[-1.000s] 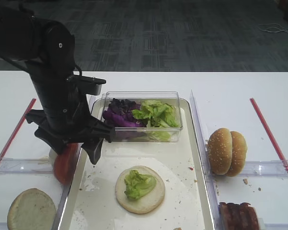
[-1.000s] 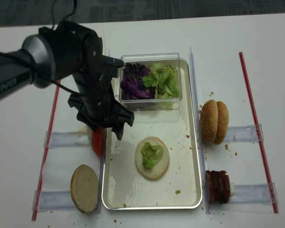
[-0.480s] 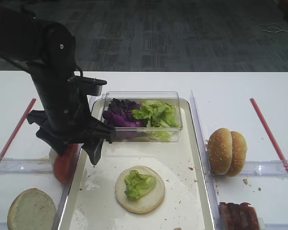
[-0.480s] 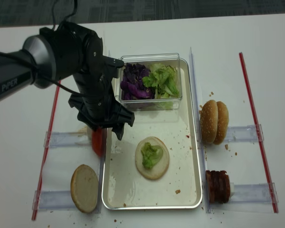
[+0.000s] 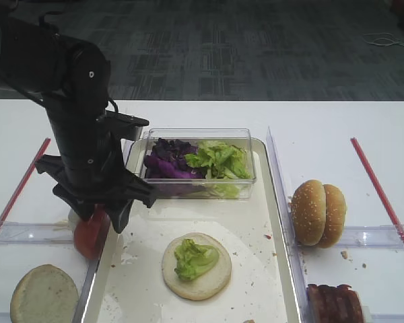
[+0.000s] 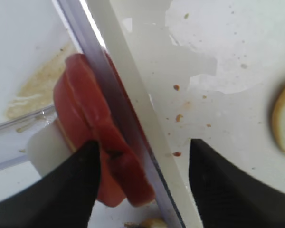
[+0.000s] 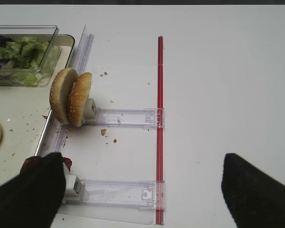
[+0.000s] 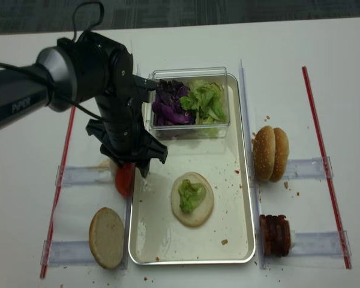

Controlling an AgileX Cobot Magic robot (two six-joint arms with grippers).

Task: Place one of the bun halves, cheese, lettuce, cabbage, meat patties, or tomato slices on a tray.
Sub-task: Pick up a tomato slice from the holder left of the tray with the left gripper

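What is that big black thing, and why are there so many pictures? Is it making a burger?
The black thing is a robot arm. Two pictures look down from above, and two come from small cameras on the robot's wrists.

Its left gripper is like a hand with two fingers. It hangs over the red tomato slices, which stand on edge beside the tray. The fingers sit either side of them, one over the tray, but nothing is held yet.

On the tray lies a flat bun half with a lettuce piece on top. A clear box behind holds more lettuce and purple cabbage. Off to the side wait sesame buns and meat patties. The right gripper is open and empty.
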